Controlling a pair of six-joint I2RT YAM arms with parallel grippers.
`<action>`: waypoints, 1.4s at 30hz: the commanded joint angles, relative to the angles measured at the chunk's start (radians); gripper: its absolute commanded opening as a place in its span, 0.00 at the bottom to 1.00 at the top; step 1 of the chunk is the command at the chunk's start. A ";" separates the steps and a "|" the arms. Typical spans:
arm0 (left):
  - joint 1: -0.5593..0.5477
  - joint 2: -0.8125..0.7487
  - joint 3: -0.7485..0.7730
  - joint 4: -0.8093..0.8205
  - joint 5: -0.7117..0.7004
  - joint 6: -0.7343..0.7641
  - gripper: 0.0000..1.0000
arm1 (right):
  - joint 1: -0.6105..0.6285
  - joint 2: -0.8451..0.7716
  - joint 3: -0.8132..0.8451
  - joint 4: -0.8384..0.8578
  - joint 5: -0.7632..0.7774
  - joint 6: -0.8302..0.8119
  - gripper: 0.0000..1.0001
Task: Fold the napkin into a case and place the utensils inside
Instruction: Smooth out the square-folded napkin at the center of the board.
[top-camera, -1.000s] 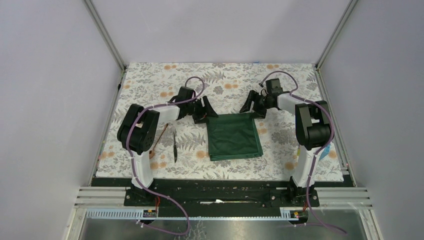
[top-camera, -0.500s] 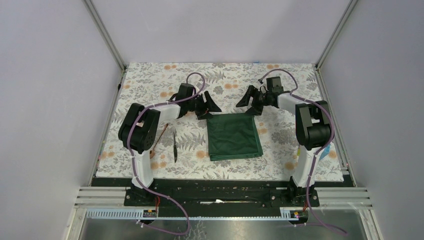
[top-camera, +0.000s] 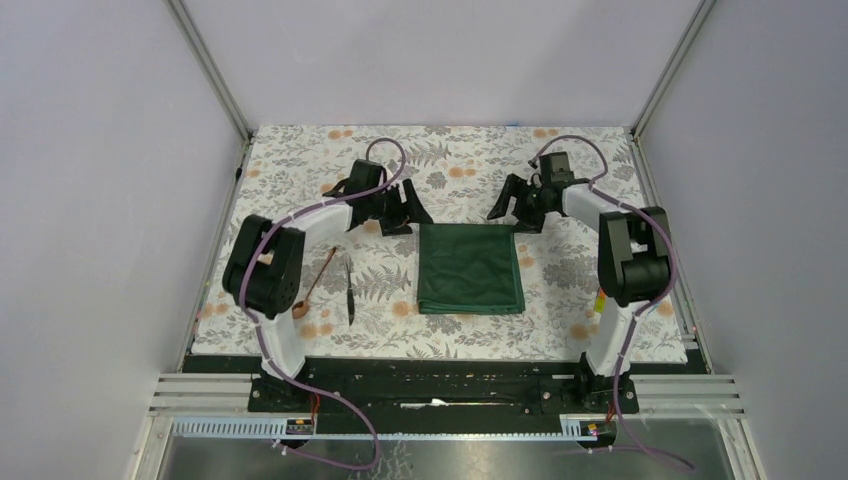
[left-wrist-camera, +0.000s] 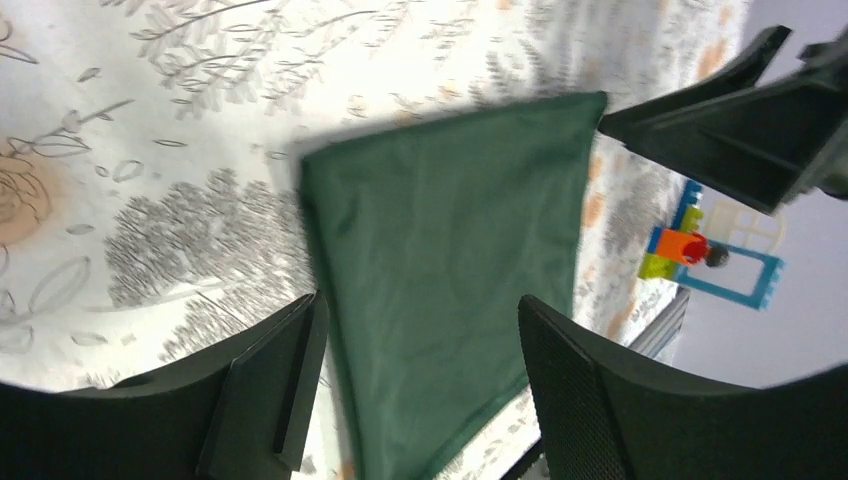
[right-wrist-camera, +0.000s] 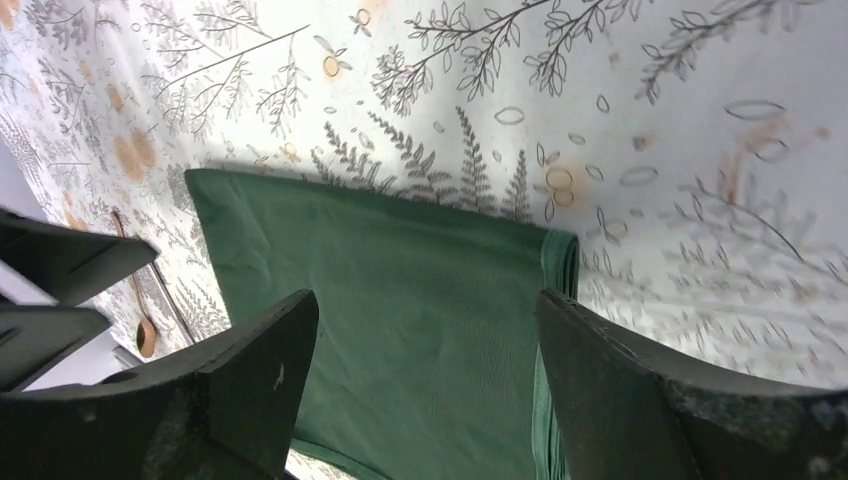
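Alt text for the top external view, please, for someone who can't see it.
A folded dark green napkin lies flat mid-table on a floral tablecloth, the left claw and right claw open just beyond its far corners. A copper spoon and black knife lie to its left, untouched.

Napkin (top-camera: 470, 268) folded flat; spoon (top-camera: 316, 283), knife (top-camera: 350, 291) to L.
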 joint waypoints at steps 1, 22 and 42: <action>-0.036 -0.196 0.009 -0.066 0.023 0.067 0.75 | 0.017 -0.168 0.024 -0.109 0.077 -0.066 0.88; -0.169 -0.426 -0.603 0.440 0.167 -0.101 0.64 | 0.361 0.065 -0.161 0.754 -0.438 0.594 0.88; -0.225 -0.404 -0.752 0.583 0.187 -0.178 0.62 | 0.373 0.225 -0.221 0.915 -0.437 0.659 0.84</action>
